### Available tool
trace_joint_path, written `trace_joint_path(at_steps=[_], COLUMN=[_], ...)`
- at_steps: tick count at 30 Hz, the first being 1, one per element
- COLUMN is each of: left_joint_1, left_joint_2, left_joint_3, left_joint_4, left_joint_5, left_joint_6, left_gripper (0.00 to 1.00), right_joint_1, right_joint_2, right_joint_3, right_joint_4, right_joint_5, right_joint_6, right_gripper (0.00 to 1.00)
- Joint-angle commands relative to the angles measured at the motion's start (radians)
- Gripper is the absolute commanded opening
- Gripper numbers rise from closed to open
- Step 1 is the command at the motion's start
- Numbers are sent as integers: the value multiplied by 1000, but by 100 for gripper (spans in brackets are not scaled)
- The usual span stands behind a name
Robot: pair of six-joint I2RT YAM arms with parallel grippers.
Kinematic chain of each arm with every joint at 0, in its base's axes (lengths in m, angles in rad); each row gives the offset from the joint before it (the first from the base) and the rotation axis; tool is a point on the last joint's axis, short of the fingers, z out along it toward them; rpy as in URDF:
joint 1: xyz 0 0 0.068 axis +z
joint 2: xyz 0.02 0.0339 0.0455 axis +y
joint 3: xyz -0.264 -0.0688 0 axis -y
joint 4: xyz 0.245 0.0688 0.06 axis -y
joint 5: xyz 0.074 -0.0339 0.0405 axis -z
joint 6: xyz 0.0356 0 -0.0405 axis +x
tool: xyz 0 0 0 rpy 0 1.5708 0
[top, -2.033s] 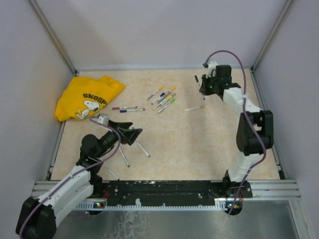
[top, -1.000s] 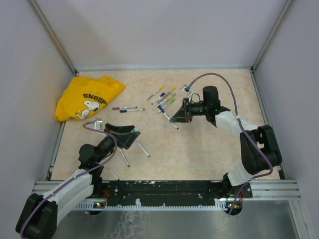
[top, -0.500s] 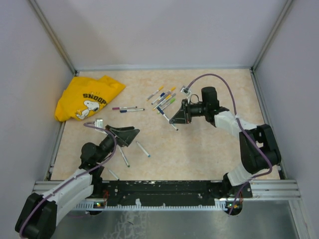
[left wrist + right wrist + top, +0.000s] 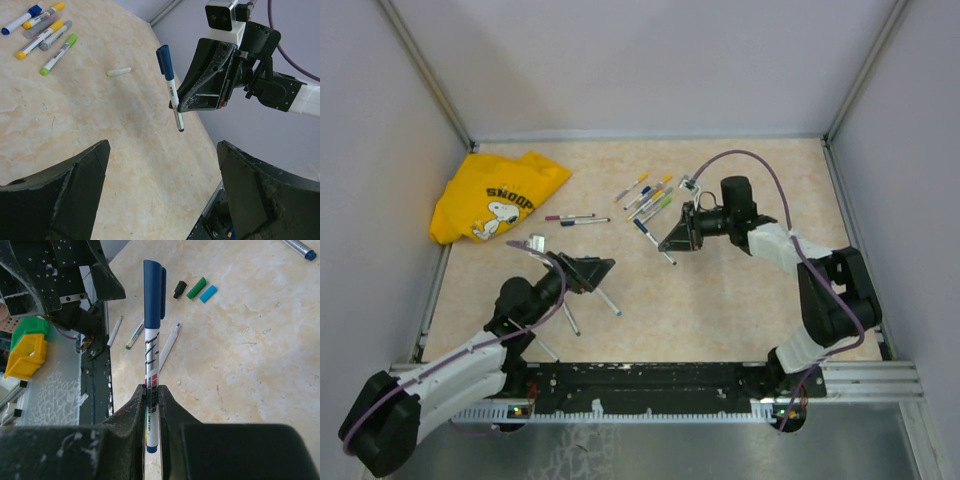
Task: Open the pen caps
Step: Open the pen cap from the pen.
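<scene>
Jaws pinch a white pen [image 4: 152, 370], dark-blue cap [image 4: 153, 295] on.

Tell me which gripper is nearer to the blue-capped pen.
Right. The right gripper is shut on the pen below its cap; the left gripper stands open, apart from it, to its left.

One word reads clearly, on the shirt; the pen's print is too fine.
The crumpled yellow cloth T-shirt [image 4: 490, 195] carries black capitals "SNOOP", the word running into a fold, above a printed white cartoon dog. The thin white pen barrel [image 4: 151, 357], below its dark blue plastic cap [image 4: 153, 287], bears black slanted stripes and small red lettering, none of it legible.
</scene>
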State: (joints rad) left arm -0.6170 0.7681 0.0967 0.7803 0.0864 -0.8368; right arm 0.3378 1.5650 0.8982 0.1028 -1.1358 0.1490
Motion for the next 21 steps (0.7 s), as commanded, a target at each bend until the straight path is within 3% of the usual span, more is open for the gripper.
trace_joint_path(at_steps=[1, 9, 21], left_joint_1=[-29, -47, -59], left_joint_2=[39, 91, 109], left_joint_3=[61, 123, 137], left_joint_4=[-63, -154, -155], left_joint_5=[-87, -144, -157], left_joint_6=[22, -38, -57], left_gripper=[92, 92, 92], right_joint_1=[15, 32, 52], right_joint_2=[8, 30, 47], right_joint_3=[50, 56, 66], right_joint_4=[15, 0, -24], right_joint_5=[-8, 0, 12], right_joint_6=[-26, -40, -62], right_gripper=[0, 0, 0])
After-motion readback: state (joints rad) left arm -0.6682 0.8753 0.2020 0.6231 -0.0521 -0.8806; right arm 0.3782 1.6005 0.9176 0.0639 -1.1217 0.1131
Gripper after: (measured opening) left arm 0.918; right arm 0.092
